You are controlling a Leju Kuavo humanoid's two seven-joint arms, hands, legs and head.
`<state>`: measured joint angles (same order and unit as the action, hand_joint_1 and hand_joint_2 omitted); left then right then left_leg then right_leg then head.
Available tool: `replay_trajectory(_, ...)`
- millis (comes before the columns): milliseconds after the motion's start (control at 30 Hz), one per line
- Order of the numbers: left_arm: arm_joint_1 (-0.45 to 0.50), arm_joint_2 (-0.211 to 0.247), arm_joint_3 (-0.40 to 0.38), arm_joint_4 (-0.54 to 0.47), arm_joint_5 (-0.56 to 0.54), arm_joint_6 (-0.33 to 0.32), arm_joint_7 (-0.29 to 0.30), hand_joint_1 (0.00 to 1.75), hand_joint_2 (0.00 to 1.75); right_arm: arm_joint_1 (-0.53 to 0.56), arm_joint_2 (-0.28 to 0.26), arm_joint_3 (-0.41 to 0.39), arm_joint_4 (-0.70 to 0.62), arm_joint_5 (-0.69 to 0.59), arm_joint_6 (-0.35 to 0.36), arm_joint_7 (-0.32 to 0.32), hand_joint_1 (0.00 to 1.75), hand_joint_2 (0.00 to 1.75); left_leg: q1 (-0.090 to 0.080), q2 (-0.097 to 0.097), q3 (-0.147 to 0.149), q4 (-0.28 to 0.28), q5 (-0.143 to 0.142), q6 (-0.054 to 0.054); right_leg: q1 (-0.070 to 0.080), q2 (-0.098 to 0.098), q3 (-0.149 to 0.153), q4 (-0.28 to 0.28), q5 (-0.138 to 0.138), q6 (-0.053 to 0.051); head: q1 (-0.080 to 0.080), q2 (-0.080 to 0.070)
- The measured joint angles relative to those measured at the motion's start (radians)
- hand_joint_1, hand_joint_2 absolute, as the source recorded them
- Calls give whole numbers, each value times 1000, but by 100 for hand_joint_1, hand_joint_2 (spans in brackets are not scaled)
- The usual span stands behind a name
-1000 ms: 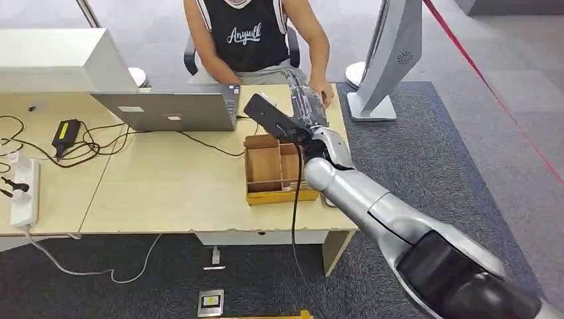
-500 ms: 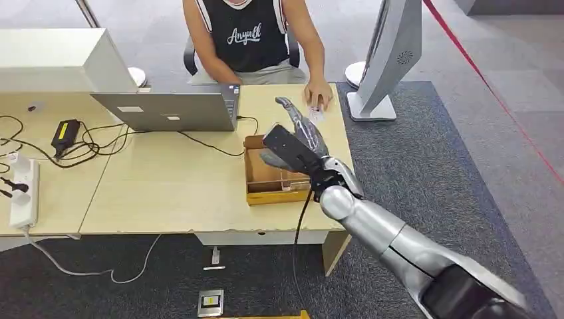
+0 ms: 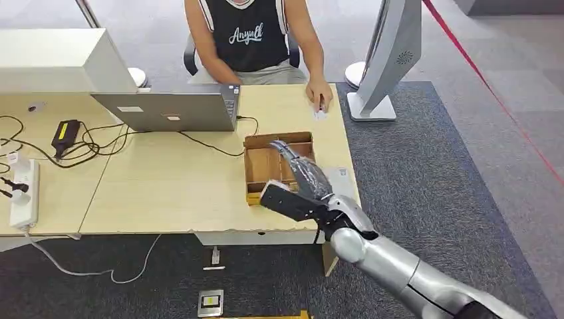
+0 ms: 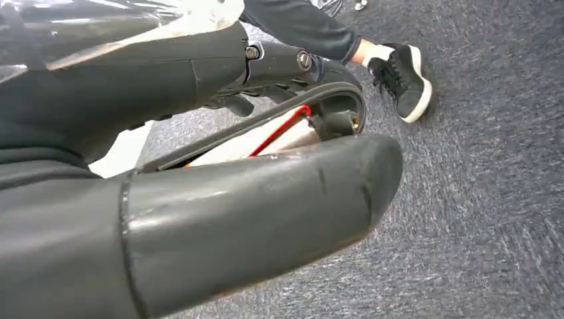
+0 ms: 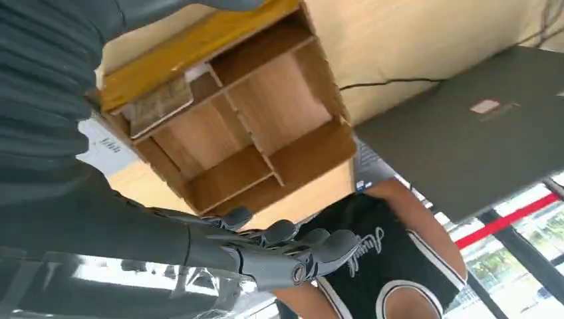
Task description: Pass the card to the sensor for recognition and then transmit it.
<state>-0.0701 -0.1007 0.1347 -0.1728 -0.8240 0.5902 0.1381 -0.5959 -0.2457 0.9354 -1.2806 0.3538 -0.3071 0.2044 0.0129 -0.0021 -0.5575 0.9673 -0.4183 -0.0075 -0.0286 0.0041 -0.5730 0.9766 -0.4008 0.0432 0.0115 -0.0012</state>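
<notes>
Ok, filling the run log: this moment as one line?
right hand: holds nothing, above wooden box | white card: under person's hand | person's hand: table's far edge

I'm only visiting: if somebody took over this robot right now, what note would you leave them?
Right hand: open and holding nothing, above the wooden box on the desk.
Left hand: hangs near the floor; grip unclear.
Cards: one card lies in a box compartment; a white card lies under the person's hand.
Person's hand rests at the desk's far edge.
Done: cannot tell.
Left: probably pick a card, scan it, hand it over.
</notes>
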Motion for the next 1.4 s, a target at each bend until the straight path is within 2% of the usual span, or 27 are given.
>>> replay_trajectory(200,0,1,-23,0,10,-4,8,0,0,19,-13,0,-13,213,37,111,0,175,0,0,0,0,0,0,0,0,0,0,0,0,0,0)
replay_trajectory(433,0,5,-52,-6,35,-7,20,0,0,8,-15,8,-10,364,61,198,0,175,0,0,0,0,0,0,0,0,0,0,0,0,-1,0)
replay_trajectory(1067,0,9,-98,-9,47,-7,23,0,0,-30,3,26,34,404,66,221,0,175,0,0,-1,0,0,0,0,0,0,0,0,0,0,0)
replay_trajectory(1400,1,13,-123,-14,66,-15,17,0,0,-98,19,50,100,448,122,239,0,175,0,0,-1,0,0,0,0,0,0,0,0,0,0,0)
